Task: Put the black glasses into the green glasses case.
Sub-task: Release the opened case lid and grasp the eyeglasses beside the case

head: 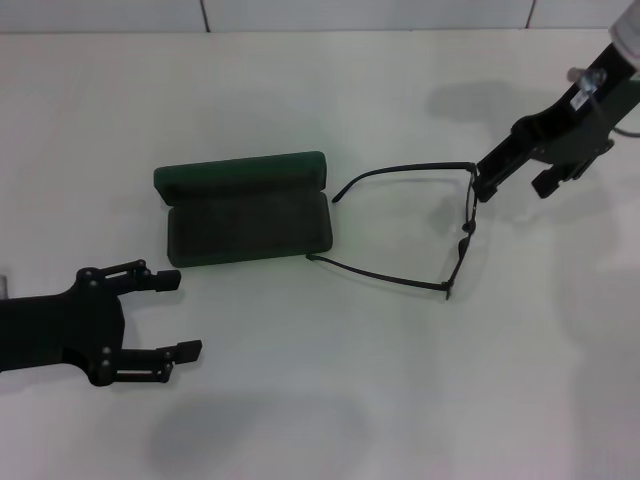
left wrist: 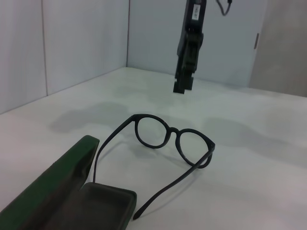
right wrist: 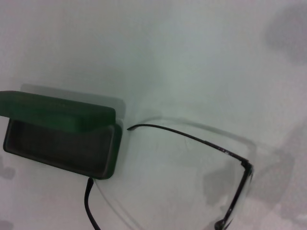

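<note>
Left gripper sits near the green glasses case, just off its front corner, fingers spread wide and empty, seemingly parked in reserve. The case lies on the white table with its lid swung back, lining exposed, ready to receive. Beside its right end rest the black glasses, temples unfolded toward the case. Past the frame hovers the right gripper, above the glasses, finger state unclear, likely lining up a pick.
</note>
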Robot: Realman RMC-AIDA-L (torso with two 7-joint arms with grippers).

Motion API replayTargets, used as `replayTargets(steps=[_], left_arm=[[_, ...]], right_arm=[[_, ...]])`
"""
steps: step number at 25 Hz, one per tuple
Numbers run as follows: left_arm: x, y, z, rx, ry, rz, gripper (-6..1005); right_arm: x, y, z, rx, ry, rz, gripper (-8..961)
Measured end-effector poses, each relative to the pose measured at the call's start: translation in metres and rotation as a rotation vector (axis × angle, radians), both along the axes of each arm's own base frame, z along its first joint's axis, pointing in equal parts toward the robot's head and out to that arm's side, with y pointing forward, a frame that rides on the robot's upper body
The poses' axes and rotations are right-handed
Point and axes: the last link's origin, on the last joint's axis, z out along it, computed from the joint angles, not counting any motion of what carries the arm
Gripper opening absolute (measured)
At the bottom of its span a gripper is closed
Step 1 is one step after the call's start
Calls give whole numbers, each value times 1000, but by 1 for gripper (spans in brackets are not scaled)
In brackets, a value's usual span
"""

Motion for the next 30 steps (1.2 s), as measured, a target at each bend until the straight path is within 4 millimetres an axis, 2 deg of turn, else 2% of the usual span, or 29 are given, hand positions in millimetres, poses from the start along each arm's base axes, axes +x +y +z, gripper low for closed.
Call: replayTargets(steps=[10, 15, 22, 30], left_arm=[[-3, 0, -3, 3, 17, 13, 869], [-4, -1, -7, -13, 28, 14, 868], [-4, -1, -8, -16, 26, 16, 866], [-3, -2, -9, -17, 23, 16, 864]], right_arm=[[10, 2, -27, 57, 33, -18, 870], [14, -4, -45, 54, 40, -21, 870], [23, -11, -54, 45, 47, -36, 870], [25, -10, -54, 51, 39, -26, 869]])
